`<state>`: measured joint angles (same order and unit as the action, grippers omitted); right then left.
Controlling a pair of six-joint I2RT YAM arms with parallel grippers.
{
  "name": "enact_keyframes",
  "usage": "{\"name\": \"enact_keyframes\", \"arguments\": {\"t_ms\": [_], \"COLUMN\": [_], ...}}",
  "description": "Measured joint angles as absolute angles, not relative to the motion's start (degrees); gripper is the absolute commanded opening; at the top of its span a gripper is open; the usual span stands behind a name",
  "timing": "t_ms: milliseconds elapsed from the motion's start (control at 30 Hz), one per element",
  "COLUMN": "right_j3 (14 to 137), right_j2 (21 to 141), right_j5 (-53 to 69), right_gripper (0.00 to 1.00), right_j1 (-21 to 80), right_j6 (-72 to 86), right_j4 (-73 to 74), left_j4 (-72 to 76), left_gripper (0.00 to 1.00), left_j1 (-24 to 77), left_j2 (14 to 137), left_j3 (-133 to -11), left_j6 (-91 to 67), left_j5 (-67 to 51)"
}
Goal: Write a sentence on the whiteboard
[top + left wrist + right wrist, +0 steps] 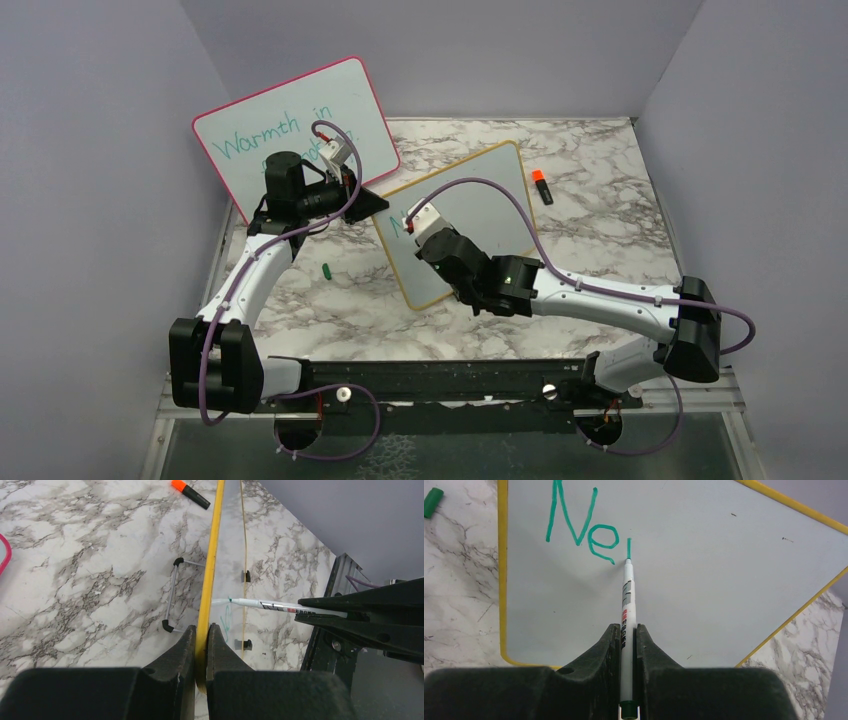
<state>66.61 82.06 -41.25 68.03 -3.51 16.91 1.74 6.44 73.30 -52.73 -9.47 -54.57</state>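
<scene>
Teal sentence, only "Ne" and one stroke, lies just ahead of the right hand, which pinches the marker against the whiteboard. The left hand clamps its yellow edge; a slipping clamp could smear letters.

- The whiteboard stands tilted in the middle of the table and bars the way across.
- The left gripper clamps its edge; the right gripper, gripping the marker, fills the space before its face.
- The pink-framed board closes the back left corner.
- A green cap lies left of the whiteboard, and an orange-capped marker lies near its far corner.
- There is open marble at the right.
</scene>
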Motion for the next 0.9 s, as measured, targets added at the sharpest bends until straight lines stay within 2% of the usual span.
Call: {"name": "enact_keyframes", "arguments": {"t_ms": [900], "right_j3": [67.24], "right_j2": [82.08], "right_j5": [-42.09], "right_gripper": [0.00], "right_j1": [66.65], "right_j6": [-8.40], "right_j4": [12.91], "left_j4": [1.58], "left_gripper": [0.00], "left_j1": [6.46], "left_j2": [73.32], "left_j3": [-52.82], "left_j6": [-9.10], "left_j5": [-54.57]}}
